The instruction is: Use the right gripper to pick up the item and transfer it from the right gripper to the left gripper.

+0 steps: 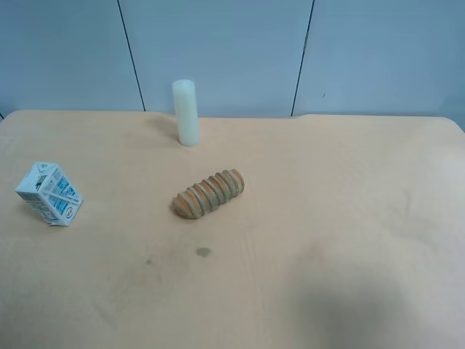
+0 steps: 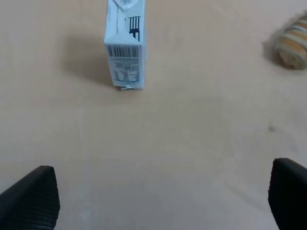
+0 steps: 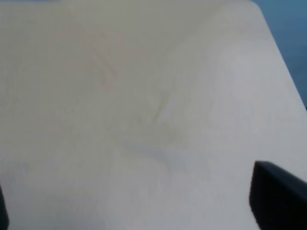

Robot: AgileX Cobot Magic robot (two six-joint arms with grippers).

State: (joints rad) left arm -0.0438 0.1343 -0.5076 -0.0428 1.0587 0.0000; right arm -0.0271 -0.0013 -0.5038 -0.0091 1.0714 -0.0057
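Note:
The item, a small white-and-blue milk carton [image 1: 49,194], lies on the wooden table near its left edge in the exterior high view. Neither arm shows in that view. In the left wrist view the carton [image 2: 125,48] lies ahead of the left gripper [image 2: 160,201], well apart from it. That gripper is open, its black fingertips [image 2: 33,201] spread wide over bare table. The right gripper [image 3: 139,211] is open too, with one black finger [image 3: 278,196] showing above blurred, bare tabletop. The item does not appear in the right wrist view.
A ridged brown loaf [image 1: 209,194] lies near the table's middle and shows at the edge of the left wrist view [image 2: 292,45]. A pale cream cylinder [image 1: 186,113] stands upright at the back edge. Blue wall panels stand behind the table.

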